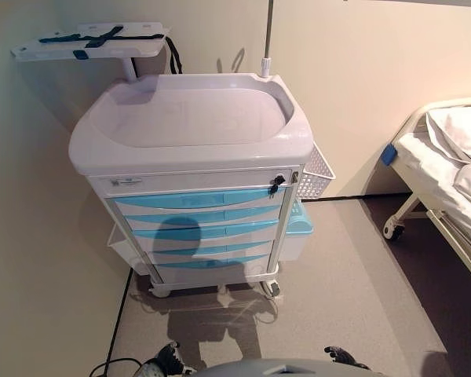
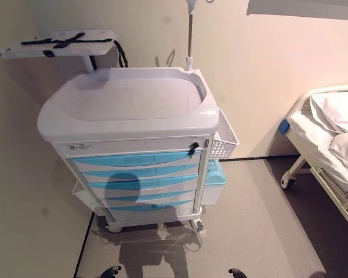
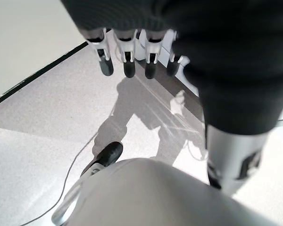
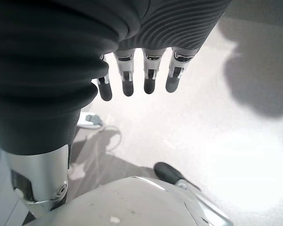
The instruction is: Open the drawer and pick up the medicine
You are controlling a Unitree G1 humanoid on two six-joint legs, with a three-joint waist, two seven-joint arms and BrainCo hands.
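Both hands, left hand (image 3: pixel 132 56) and right hand (image 4: pixel 141 75), hang loose and empty. All drawers (image 1: pixel 198 224) shut, medicine probably inside; wrong drawer wastes time.

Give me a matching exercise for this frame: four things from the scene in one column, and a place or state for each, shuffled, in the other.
1. cart drawers
2. wire basket
3. bed
4. left hand

a. hangs on the cart's right side
b. all shut
c. stands at the room's right edge
d. open, fingers straight, holding nothing

Pairs: 1-b, 2-a, 3-c, 4-d
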